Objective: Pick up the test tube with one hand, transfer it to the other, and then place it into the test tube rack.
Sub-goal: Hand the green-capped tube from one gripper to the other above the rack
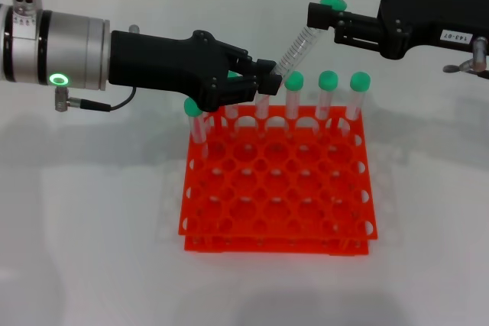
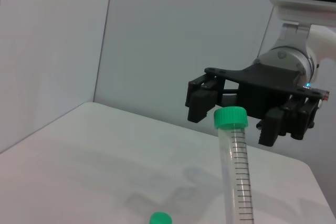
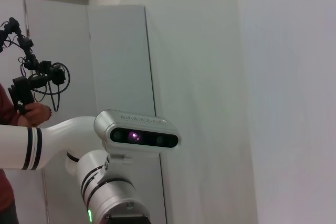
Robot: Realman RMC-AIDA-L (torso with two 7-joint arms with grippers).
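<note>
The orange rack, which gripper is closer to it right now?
Left. The left gripper sits just over the orange rack's back row, gripping the tilted tube's lower end. The right gripper is higher and farther back, open around the tube's green cap.

Left pincer (image 1: 267,80) clamped; right pincer (image 1: 325,7) half open, facing it.

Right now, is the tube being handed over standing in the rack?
No. The test tube is tilted in the air above the test tube rack, its lower end held by the left tool.
</note>
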